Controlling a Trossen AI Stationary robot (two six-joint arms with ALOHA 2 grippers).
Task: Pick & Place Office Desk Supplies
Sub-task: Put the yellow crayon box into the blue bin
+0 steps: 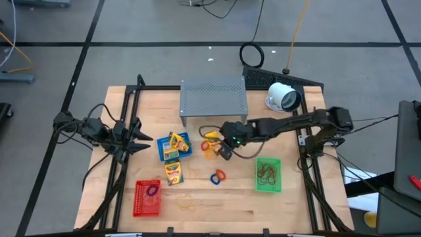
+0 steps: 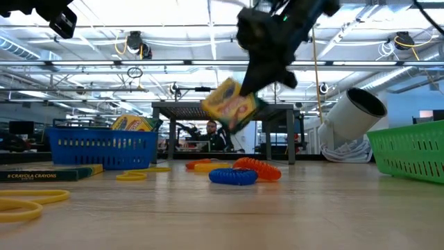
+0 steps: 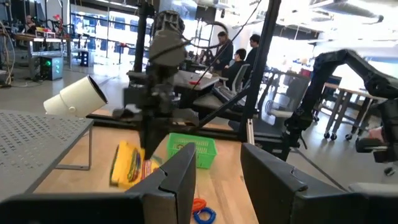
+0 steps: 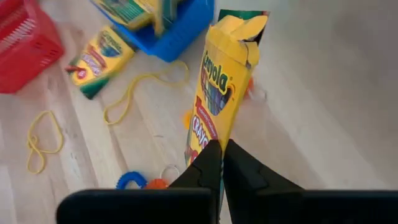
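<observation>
Jaws of the right gripper [image 4: 222,163] are pinched tight on a yellow cardboard crayon pack [image 4: 221,87], lifted above the wooden desk [image 1: 289,204], just beside the blue plastic basket [image 1: 185,141]. Left gripper [image 1: 146,142] waits partly open at the desk's left edge.

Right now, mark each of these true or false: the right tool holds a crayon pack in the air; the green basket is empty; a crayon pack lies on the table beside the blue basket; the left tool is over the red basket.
1. The right tool holds a crayon pack in the air. True.
2. The green basket is empty. False: a dark band lies in it.
3. A second pack lies beside the blue basket. True.
4. The left tool is over the red basket. False: it waits at the table's left edge.
</observation>
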